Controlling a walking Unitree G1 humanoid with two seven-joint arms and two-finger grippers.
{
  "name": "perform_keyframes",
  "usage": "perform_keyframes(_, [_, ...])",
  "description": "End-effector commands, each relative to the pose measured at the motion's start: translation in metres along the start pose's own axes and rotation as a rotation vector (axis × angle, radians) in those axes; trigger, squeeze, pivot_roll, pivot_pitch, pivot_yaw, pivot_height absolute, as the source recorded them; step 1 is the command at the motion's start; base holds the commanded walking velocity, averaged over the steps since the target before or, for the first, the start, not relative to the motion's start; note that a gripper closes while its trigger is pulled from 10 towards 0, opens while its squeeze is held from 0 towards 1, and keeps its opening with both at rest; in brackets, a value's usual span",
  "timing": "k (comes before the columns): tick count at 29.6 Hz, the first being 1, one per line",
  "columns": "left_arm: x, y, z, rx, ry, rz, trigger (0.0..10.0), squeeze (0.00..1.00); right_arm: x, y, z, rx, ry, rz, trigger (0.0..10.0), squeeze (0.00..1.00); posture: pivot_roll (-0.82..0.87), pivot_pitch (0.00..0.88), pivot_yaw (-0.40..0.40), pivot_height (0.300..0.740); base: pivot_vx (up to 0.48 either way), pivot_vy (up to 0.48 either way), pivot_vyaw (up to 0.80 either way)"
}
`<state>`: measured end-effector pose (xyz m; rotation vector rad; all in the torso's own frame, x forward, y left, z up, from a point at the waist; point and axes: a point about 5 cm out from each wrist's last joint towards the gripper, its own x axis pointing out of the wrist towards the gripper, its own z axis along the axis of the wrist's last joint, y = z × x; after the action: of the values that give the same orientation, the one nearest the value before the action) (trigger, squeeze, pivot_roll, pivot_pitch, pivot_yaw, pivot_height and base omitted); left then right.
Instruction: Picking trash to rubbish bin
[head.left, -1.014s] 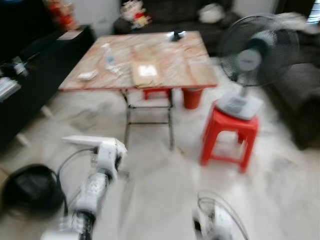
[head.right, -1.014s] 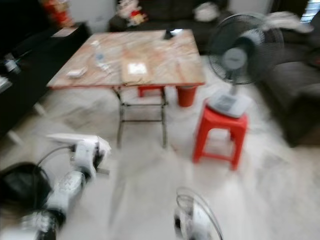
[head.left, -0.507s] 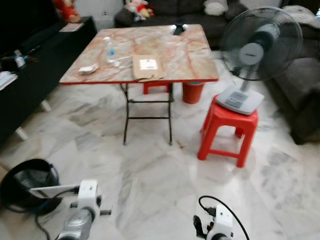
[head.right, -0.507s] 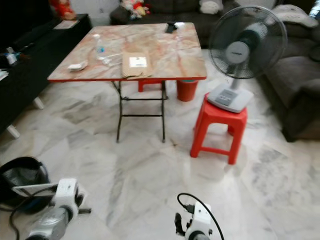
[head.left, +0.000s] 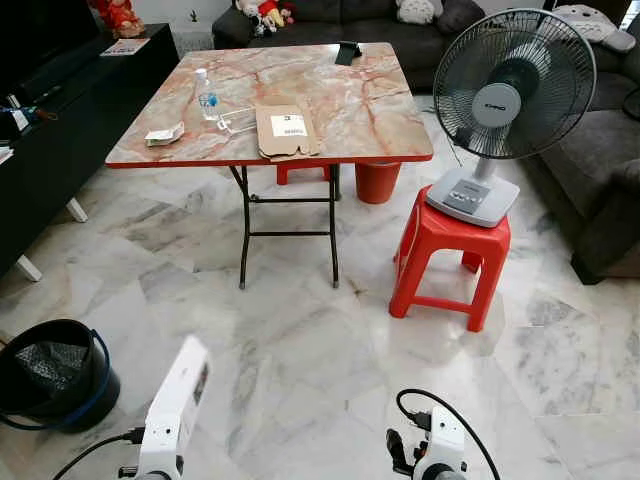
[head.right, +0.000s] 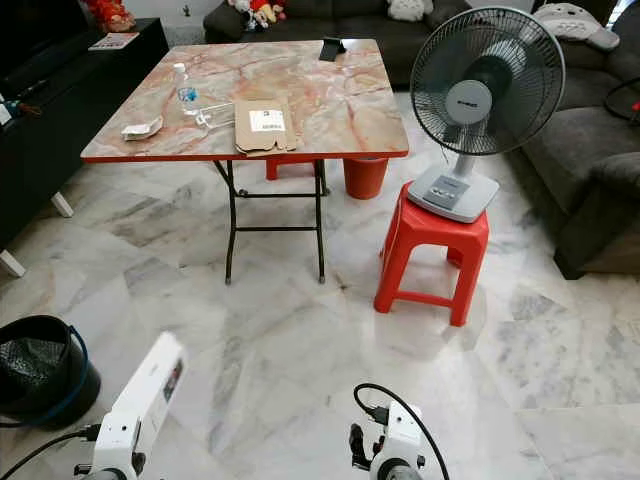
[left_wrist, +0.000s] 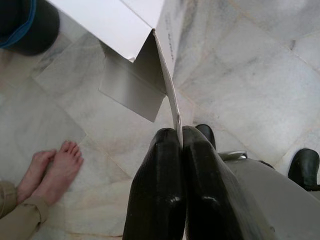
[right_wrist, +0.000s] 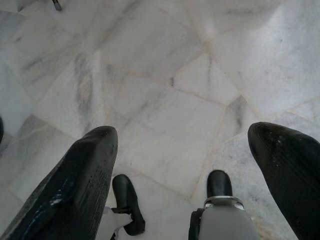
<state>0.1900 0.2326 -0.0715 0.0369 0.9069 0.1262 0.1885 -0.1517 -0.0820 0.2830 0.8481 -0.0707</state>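
Pinching a flap of the white box (left_wrist: 131, 30), light and likely to flex, the left gripper (left_wrist: 179, 145) is holding it at lower left near the bin (head.left: 50, 372), right gripper (right_wrist: 182, 165) jaws gaping empty.

Count of things in the living room

One folding table (head.left: 340, 110), two red stools (head.left: 446, 245), one fan (head.left: 510, 75), one black rubbish bin (head.left: 50, 372), one white box (head.left: 178, 398), one water bottle (head.left: 206, 93), one flat cardboard packet (head.left: 284, 131), two bare feet (left_wrist: 52, 170).
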Motion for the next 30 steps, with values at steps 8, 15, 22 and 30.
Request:
perform_keyframes(8, [-0.0001, 0.0057, 0.0037, 0.0, -0.018, 0.044, 10.0, 0.0, 0.0005, 0.0052, -0.0033, -0.053, 0.03, 0.007, 10.0, 0.0, -0.1, 0.014, 0.039, 0.74, 0.0, 0.0, 0.05])
perform_keyframes(15, [0.0, 0.0079, 0.0066, 0.0, -0.035, 0.072, 10.0, 0.0, -0.0009, 0.0028, -0.0086, -0.063, 0.054, 0.001, 10.0, 0.0, -0.1, 0.007, 0.038, 0.74, 0.0, 0.0, 0.72])
perform_keyframes(22, [-0.0005, 0.009, 0.0042, 0.009, -0.028, 0.085, 10.0, 0.0, -0.0012, -0.001, -0.0078, -0.054, 0.054, -0.015, 10.0, 0.0, -0.1, 0.0, 0.041, 0.74, 0.0, 0.0, 0.11])
perform_keyframes(30, [-0.001, 0.0105, 0.0031, 0.012, -0.028, 0.096, 10.0, 0.0, -0.0008, 0.0007, -0.0071, -0.071, 0.05, -0.012, 10.0, 0.0, -0.1, 0.0, 0.04, 0.74, 0.0, 0.0, 0.67])
